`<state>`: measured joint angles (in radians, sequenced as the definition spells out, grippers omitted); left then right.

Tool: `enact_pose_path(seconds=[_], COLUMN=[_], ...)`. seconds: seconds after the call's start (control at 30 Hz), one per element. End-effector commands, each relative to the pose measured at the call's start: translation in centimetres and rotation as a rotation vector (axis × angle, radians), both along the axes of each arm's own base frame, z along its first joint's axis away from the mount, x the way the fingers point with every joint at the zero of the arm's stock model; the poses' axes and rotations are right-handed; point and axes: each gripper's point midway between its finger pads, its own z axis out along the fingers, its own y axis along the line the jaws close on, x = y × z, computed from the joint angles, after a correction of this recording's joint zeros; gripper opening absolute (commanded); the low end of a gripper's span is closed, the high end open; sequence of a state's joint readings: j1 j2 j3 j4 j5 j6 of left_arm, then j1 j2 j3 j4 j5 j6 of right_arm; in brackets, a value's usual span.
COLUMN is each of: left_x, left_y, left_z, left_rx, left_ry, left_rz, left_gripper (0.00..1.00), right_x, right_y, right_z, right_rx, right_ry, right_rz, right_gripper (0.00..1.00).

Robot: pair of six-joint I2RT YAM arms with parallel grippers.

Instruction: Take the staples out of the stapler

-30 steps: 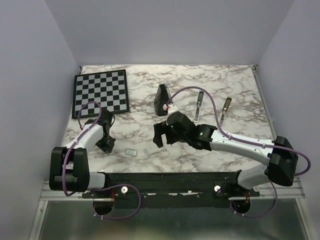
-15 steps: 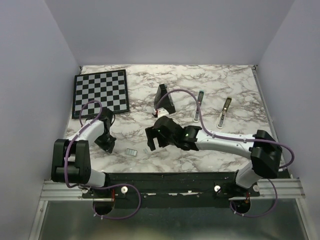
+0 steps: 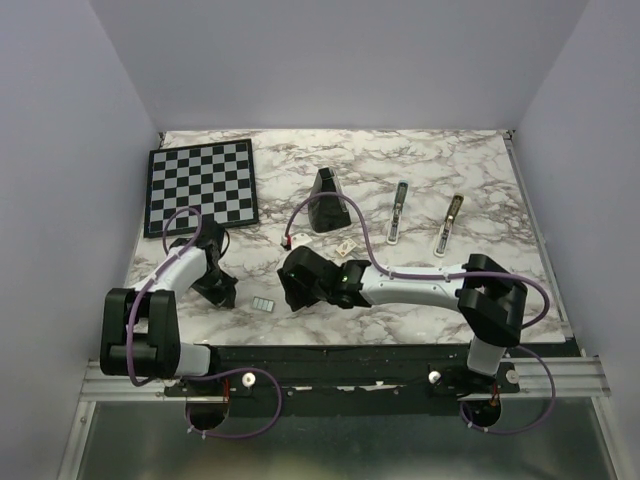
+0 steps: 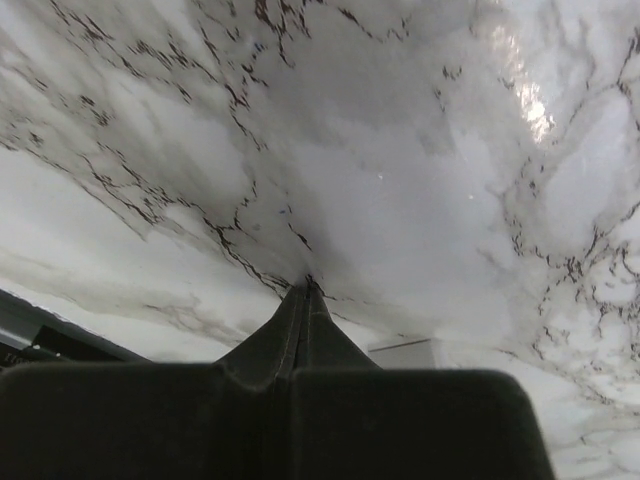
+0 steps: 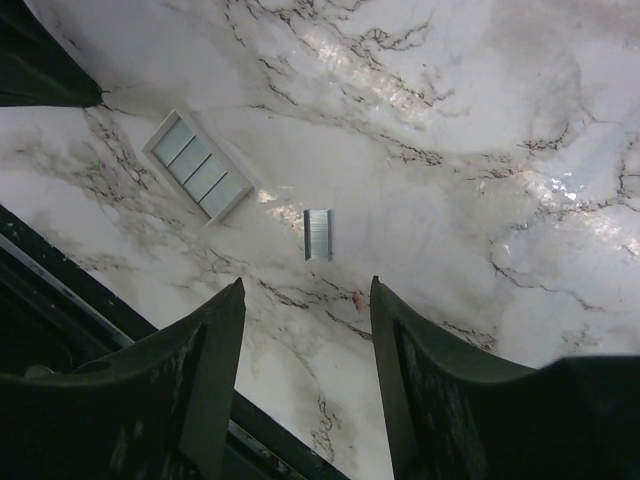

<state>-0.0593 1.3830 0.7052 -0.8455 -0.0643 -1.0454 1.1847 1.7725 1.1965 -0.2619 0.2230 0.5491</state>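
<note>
The stapler point(image 3: 398, 212), a slim blue-grey bar with a teal end, lies at the back right, far from both grippers. A small ridged silver strip of staples point(image 5: 318, 235) lies flat on the marble just ahead of my right gripper point(image 5: 307, 282). That gripper is open and empty, its jaws wide apart. In the top view it point(image 3: 293, 290) hangs low at the near middle and hides the strip. My left gripper point(image 4: 307, 287) is shut and empty, its tip down at the marble, seen at the near left in the top view point(image 3: 222, 293).
A pale ribbed rectangular piece point(image 5: 198, 165) lies between the grippers, also in the top view point(image 3: 264, 304). A black wedge point(image 3: 325, 188) stands mid-table. A brass-coloured bar point(image 3: 448, 225) lies right of the stapler. A chessboard point(image 3: 200, 185) sits back left. The black front rail point(image 5: 60, 290) is close.
My right arm has swung left and toward the near edge, bringing its open gripper over the staple strip. The left gripper has barely moved.
</note>
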Motion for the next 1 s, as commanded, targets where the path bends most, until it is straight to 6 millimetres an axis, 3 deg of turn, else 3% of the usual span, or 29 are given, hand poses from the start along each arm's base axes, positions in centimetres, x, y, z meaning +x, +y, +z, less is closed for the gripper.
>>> enact_pose_path(seconds=[0.0,0.27,0.6,0.97], left_x=[-0.7,-1.4,-2.2,-2.9], left_y=[-1.9,-3.0,-3.6,-6.1], left_z=[-0.7,-0.6,-0.5,-0.5], left_rx=[-0.104,-0.151,-0.17,-0.222], left_ry=[-0.006,-0.024,-0.056,-0.053], left_rz=[0.012,0.0,0.013,-0.018], left_gripper=[0.0,0.0,0.0,0.0], right_x=[0.1,0.1,0.7,0.9], right_y=[1.2,1.3,0.5,-0.2], right_z=[-0.5,-2.2,-1.8,-1.5], right_rx=[0.018,-0.01,-0.004,-0.001], right_ry=[-0.008,0.003,-0.033,-0.055], right_rz=[-0.005,-0.007,-0.045,-0.068], right_gripper=[0.59,0.54,0.52,0.51])
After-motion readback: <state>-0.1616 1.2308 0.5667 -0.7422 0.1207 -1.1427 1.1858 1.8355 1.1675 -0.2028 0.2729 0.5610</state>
